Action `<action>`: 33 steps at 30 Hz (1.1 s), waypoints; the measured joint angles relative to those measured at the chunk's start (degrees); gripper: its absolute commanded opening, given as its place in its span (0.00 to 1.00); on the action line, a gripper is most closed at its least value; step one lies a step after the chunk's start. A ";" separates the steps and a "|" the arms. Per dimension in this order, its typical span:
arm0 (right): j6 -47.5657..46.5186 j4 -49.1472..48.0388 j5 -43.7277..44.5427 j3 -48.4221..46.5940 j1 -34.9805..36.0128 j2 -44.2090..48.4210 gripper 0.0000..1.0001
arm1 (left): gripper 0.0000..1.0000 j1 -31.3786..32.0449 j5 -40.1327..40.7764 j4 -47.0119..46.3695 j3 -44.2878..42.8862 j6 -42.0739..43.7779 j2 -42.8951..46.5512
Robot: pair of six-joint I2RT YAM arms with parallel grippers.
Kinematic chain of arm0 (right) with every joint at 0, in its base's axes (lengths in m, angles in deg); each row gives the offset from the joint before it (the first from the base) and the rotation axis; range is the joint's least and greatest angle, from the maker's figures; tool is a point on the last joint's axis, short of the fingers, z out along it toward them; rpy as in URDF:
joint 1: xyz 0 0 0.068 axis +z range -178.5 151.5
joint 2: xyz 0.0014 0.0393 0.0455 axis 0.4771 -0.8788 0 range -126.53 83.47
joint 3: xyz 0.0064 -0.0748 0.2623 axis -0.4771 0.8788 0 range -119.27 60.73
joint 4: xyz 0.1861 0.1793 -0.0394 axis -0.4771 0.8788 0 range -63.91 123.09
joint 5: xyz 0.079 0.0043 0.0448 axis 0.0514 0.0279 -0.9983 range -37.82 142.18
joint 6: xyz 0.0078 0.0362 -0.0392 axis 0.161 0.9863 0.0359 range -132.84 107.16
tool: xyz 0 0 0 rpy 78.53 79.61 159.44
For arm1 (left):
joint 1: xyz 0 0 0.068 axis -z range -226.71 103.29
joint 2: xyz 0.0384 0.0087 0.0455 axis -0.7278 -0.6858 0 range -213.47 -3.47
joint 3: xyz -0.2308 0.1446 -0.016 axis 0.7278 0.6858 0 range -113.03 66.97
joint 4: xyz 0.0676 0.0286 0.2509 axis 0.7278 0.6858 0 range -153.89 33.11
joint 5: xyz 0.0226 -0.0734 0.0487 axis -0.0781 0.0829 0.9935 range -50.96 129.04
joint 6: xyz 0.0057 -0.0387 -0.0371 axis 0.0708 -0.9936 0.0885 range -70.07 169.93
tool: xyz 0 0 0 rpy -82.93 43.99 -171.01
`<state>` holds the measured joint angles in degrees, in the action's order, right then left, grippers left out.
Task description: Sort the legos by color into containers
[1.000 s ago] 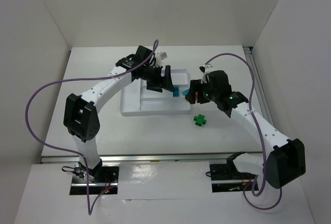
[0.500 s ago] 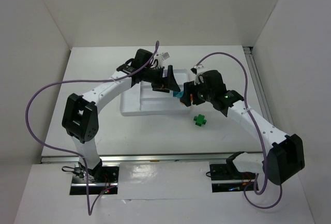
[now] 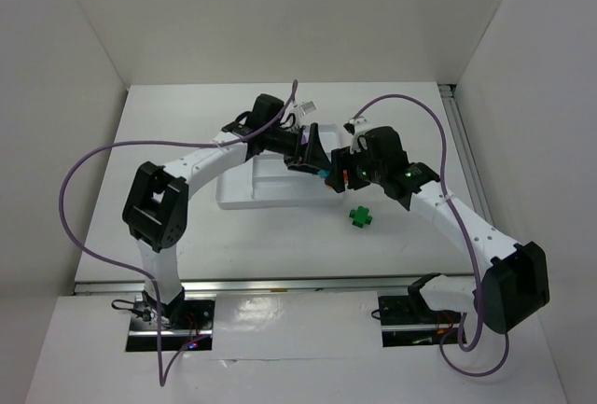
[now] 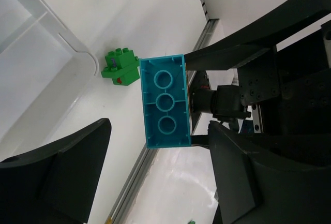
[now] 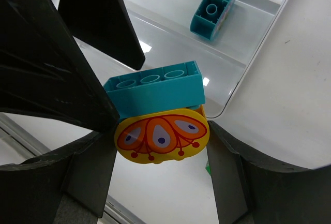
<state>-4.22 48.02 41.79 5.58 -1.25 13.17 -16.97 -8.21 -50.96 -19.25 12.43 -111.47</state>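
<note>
Left jaws wide, now moved up to teal brick (image 4: 164, 101), right jaws still clamping it with yellow piece (image 5: 162, 136)

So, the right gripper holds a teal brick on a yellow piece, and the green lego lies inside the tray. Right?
No: in the top external view the green lego lies on the table outside the tray. The right gripper does hold the teal brick and yellow piece.
</note>
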 measured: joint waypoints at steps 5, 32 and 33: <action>-0.20 0.13 -0.33 0.00 0.00 0.00 0.50 | 0.75 0.52 -0.90 -0.44 0.00 -0.26 -0.72; -0.59 -1.84 2.91 0.00 0.00 -0.02 0.45 | 0.00 -0.24 -2.19 1.68 -5.44 -0.46 -3.58; -0.59 -1.90 3.08 0.00 0.00 -0.02 0.45 | 0.00 -0.28 -2.12 1.88 -5.73 -0.48 -3.80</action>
<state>-4.81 46.12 44.87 5.58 -1.25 13.14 -17.25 -10.33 -49.08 -24.98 11.95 -115.28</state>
